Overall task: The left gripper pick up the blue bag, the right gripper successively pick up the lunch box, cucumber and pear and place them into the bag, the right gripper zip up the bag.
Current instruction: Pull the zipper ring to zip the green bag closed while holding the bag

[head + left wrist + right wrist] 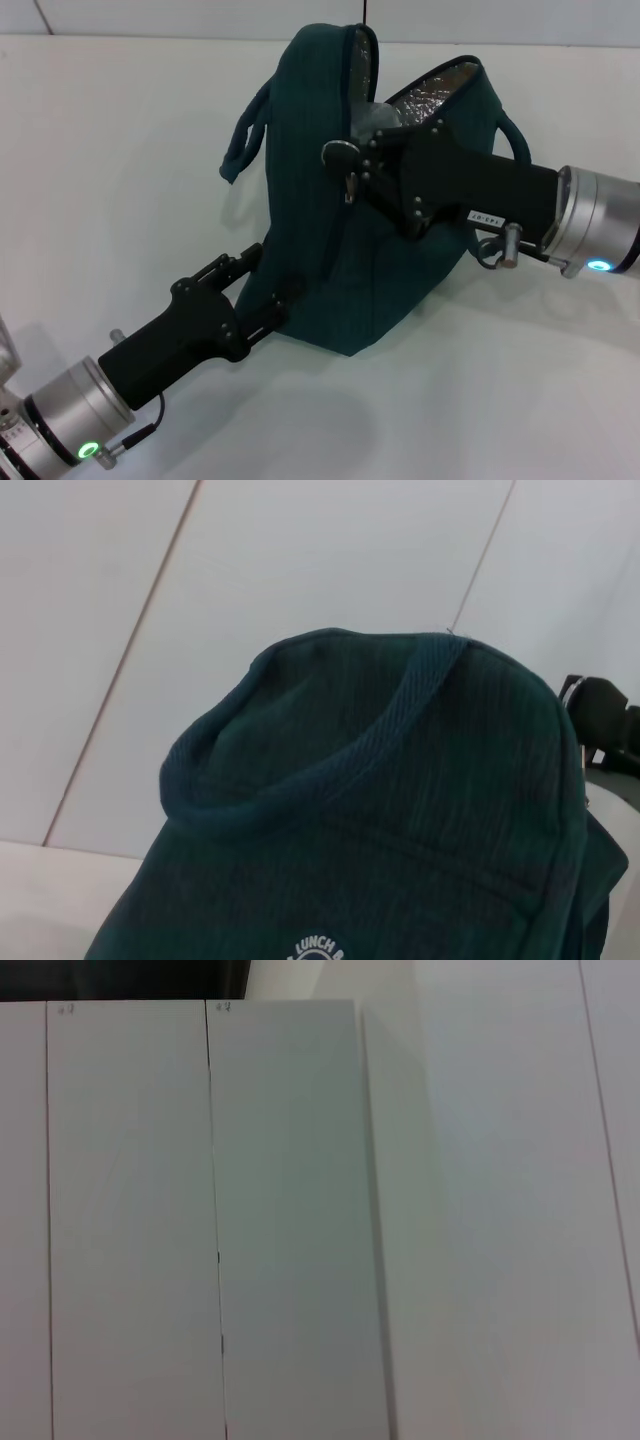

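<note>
The blue bag [370, 250] stands upright on the white table, its top partly unzipped so the silver foil lining [445, 85] shows. My left gripper [268, 280] is open at the bag's lower left edge. My right gripper [347, 160] reaches in from the right and is shut on the ring zipper pull [340, 153] near the top of the bag. In the left wrist view the bag [400, 820] fills the lower middle of the frame with a loop handle [330, 770] and white logo [320, 948]. The lunch box, cucumber and pear are hidden or out of view.
The white table [110, 180] lies all around the bag. Two loop handles [245, 135] hang at the bag's sides. The right wrist view shows only pale wall panels [280, 1220].
</note>
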`<control>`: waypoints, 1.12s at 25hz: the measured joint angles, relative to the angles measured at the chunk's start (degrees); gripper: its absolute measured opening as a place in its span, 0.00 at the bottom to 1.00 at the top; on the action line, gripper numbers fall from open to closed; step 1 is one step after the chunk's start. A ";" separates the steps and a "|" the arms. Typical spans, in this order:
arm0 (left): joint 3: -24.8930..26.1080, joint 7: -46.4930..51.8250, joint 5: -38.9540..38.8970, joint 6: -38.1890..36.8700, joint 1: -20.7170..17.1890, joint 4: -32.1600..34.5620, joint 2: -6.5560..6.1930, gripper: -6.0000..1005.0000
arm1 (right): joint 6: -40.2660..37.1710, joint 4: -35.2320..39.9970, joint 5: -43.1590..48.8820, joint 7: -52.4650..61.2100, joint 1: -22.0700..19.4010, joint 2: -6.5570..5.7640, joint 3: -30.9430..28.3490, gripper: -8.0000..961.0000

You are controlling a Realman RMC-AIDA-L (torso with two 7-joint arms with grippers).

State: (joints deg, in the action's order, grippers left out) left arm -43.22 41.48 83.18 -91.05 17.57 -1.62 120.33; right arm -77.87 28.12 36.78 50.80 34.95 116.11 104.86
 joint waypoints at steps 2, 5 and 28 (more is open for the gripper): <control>-0.06 -0.61 0.01 0.07 0.14 0.14 -0.07 0.79 | -0.05 0.00 -0.16 0.00 0.01 -0.04 -0.10 0.02; 0.16 -1.82 -0.10 0.15 0.20 0.29 -0.09 0.69 | -0.26 0.00 -0.24 0.00 0.01 -0.09 -0.17 0.02; -4.52 -7.95 1.03 5.28 1.69 0.04 -0.06 0.08 | 1.27 -1.43 -5.91 0.28 -1.26 0.03 -5.24 0.02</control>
State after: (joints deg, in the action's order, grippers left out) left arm -47.74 33.54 84.21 -85.77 19.26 -1.58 120.27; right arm -76.60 26.69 30.87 51.08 33.69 116.14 99.62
